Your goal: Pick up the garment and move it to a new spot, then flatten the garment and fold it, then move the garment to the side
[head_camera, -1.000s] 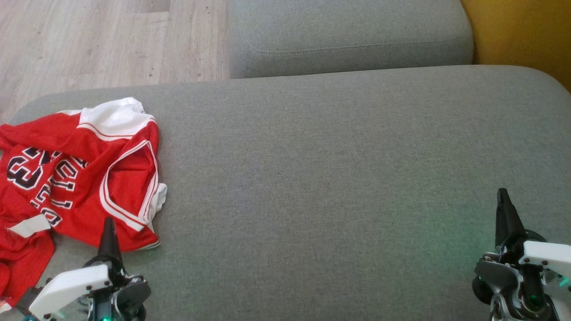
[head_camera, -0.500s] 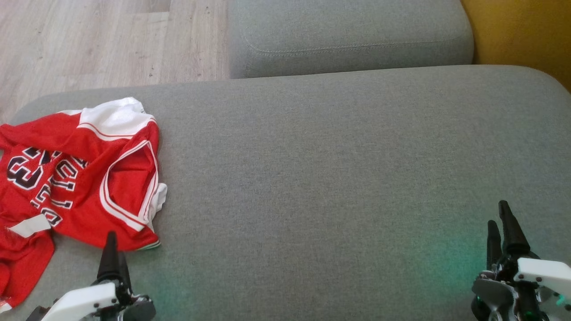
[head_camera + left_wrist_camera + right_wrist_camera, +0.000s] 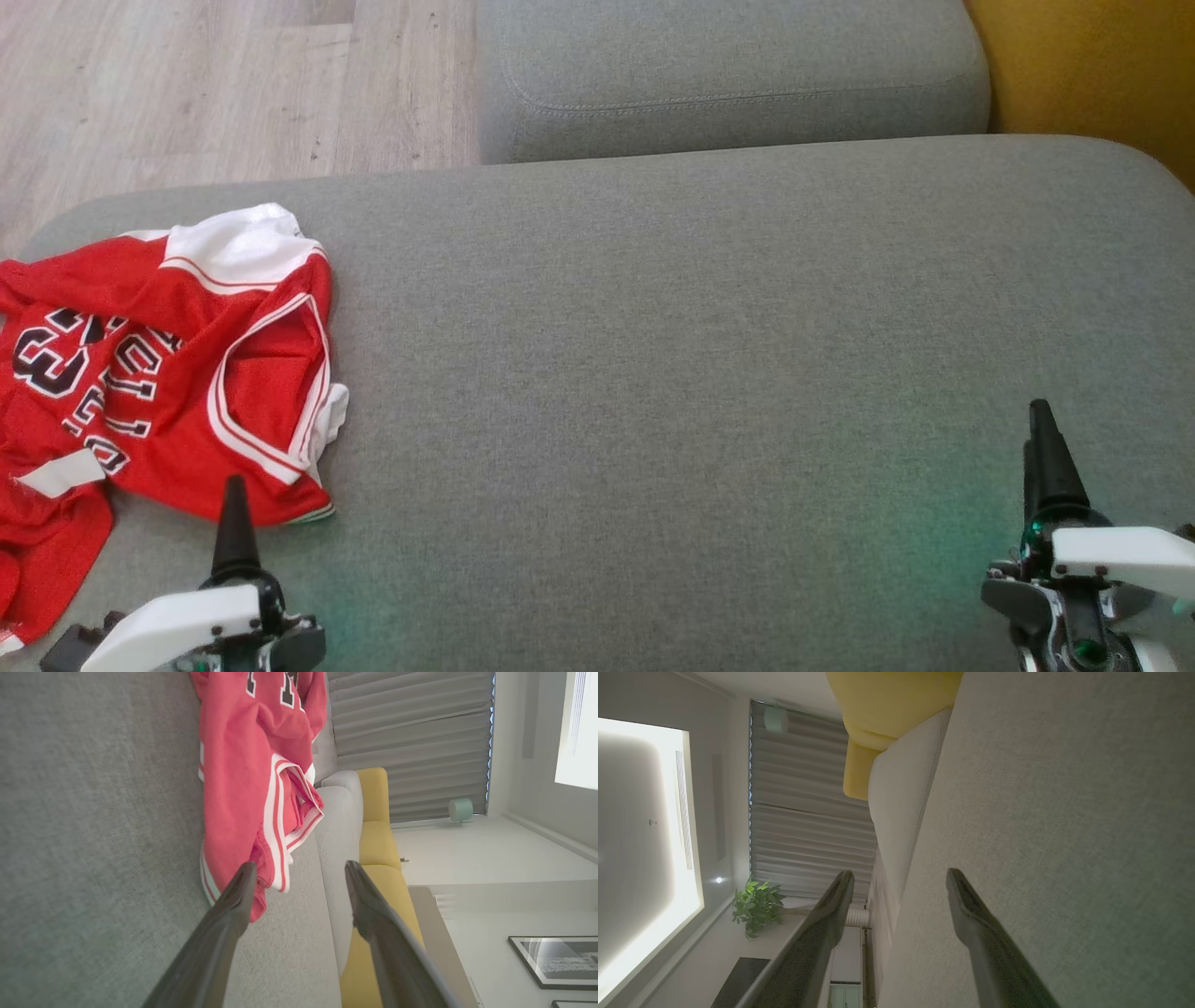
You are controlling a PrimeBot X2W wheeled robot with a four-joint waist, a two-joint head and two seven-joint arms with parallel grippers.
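Grey sofa seat [image 3: 653,327] stretches wide beneath me, with wooden floor [image 3: 187,84] past its far left corner. At the seat's left edge the garment [image 3: 159,373], a red-and-white jersey, lies crumpled with its lettering up, partly running out of the head view. My left pincer [image 3: 233,523] hovers just beside its near hem, spread and empty. My right pincer [image 3: 1046,457], well apart over bare cushion at the far right, is spread and empty too.

To lift cleanly, I judge I should lower the left pincer onto the striped edge and pinch one fold, not a bunch, then bring the right across for a second hold.

Seen from the head, each pincer looks like one dark spike. The wrist views show the gap between the fingers, and the left one shows the hem puckered close by one fingertip [image 3: 243,877].
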